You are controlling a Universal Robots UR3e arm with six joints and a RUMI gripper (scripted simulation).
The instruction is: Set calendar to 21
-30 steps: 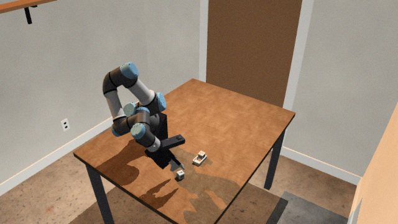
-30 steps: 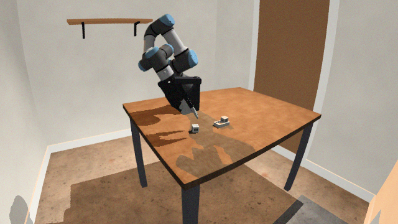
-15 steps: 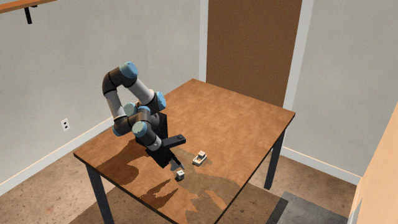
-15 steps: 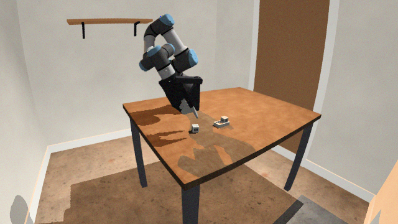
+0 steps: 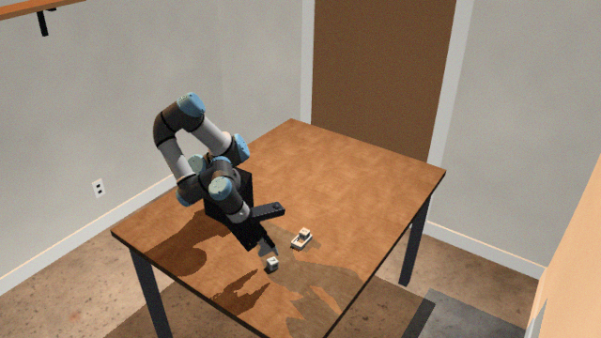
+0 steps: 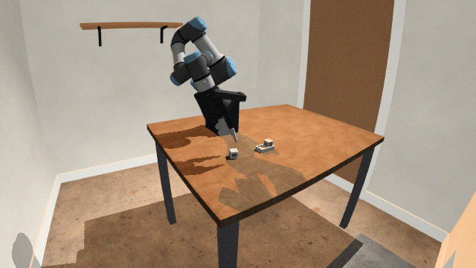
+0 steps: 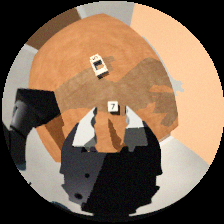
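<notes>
Pincer [image 5: 263, 245] [image 6: 225, 135] [image 7: 110, 106] half open, nothing gripped, angled at the loose cube [image 5: 272, 264] [image 6: 233, 153] [image 7: 113, 106] towards the tabletop's [image 5: 357, 164] [image 6: 297, 126] [image 7: 127, 40] near edge, the tray [image 5: 299, 243] [image 6: 265, 149] [image 7: 102, 73] beyond; probably lining up a grasp, so next: straddle, close!

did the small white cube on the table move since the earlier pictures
No; the small white cube keeps its place relative to the wooden table's edges.
</notes>
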